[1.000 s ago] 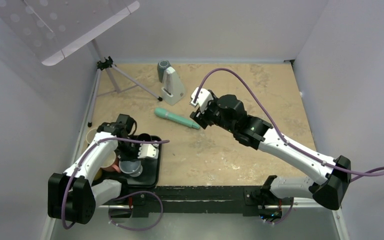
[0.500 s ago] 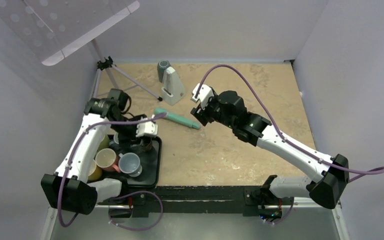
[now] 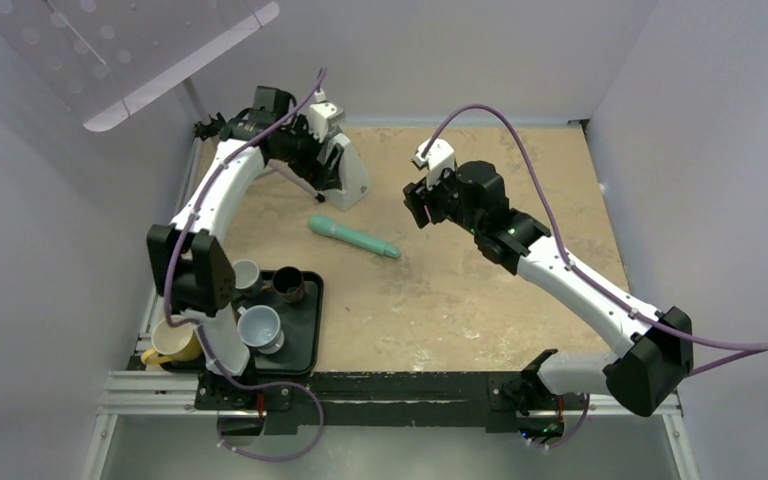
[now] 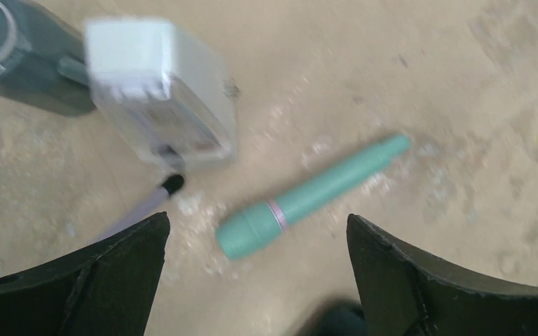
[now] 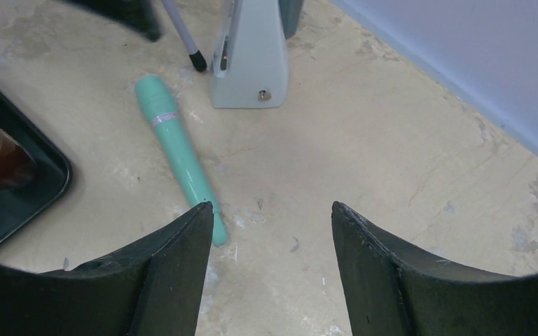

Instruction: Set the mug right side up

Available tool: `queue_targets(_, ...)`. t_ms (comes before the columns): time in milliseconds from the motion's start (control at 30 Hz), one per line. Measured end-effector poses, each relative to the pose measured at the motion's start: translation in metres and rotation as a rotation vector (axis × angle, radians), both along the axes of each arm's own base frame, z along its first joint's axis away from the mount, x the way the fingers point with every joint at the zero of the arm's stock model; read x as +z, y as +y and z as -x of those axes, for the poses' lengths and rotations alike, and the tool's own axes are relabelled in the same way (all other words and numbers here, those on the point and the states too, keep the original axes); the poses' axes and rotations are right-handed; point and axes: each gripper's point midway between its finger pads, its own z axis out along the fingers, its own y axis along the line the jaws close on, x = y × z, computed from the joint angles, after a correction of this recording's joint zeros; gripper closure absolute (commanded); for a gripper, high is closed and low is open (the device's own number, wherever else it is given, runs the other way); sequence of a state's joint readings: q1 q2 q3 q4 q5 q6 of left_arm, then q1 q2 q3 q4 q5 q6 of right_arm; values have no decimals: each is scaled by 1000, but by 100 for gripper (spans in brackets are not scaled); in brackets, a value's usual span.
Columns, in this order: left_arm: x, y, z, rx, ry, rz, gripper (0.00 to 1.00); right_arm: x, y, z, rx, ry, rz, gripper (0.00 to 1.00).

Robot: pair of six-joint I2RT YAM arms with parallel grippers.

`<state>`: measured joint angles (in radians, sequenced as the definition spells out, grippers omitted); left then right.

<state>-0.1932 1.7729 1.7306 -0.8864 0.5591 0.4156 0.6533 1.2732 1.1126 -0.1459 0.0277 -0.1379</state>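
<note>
We judge the job not yet done, though the brown mug [image 3: 288,285] stands on the tray [image 3: 310,342] at the near left, mouth up and long axis upright, as do the other mugs [image 3: 260,325] near it. Our left gripper [image 4: 256,227] is spread wide and empty, over the far side of the table [image 3: 480,290]. The right gripper [image 5: 272,210] also gapes, holding nothing. We see one mug left to turn, the grey one behind the stand.

Several mugs sit at the table's near-left corner, including the grey mug [image 3: 260,325], brown mug [image 3: 288,285], white mug [image 3: 245,272], yellow mug [image 3: 171,343]. One tray [image 3: 305,338], one pen [image 3: 353,237], one stand [image 3: 349,181], one tripod [image 3: 205,128].
</note>
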Motion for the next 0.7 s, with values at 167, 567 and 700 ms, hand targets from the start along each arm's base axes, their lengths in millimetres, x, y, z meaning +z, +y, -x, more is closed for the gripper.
queue_targets(167, -10, -20, -82, 153, -72, 15, 0, -9, 3, 2, 3, 42, -5, 35)
queue_targets(567, -16, -36, -124, 267, -115, 54, 80, -16, 4, 4, -8, 90, -16, 35)
queue_targets(700, -17, -51, -122, 245, -133, 53, 93, -19, 5, 2, -10, 104, -2, 35)
